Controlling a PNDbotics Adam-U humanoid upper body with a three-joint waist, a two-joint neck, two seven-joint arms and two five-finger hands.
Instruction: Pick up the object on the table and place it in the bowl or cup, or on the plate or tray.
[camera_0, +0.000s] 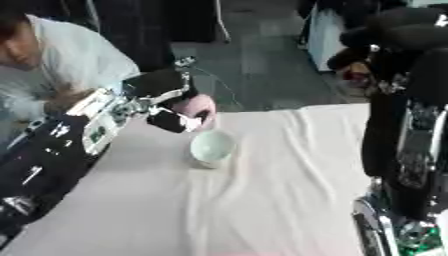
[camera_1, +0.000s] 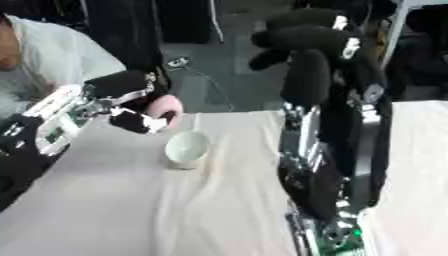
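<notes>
A pink rounded object (camera_1: 168, 109) is held just above the table's far edge, with my left hand (camera_0: 169, 102) shut on it, black fingers wrapped across its front. A pale green-white cup (camera_0: 212, 147) stands upright on the white cloth, just right of and nearer than that hand, apart from the pink object. My left arm (camera_0: 61, 145) reaches in from the left side. My right hand (camera_1: 302, 35) is raised high above the table at the top of the right eye view, with nothing in it.
The white cloth (camera_0: 262, 205) covering the table is wrinkled around the cup. My right forearm (camera_1: 319, 150) stands upright at the table's right side. The table's far edge runs just behind the pink object, with dark floor beyond.
</notes>
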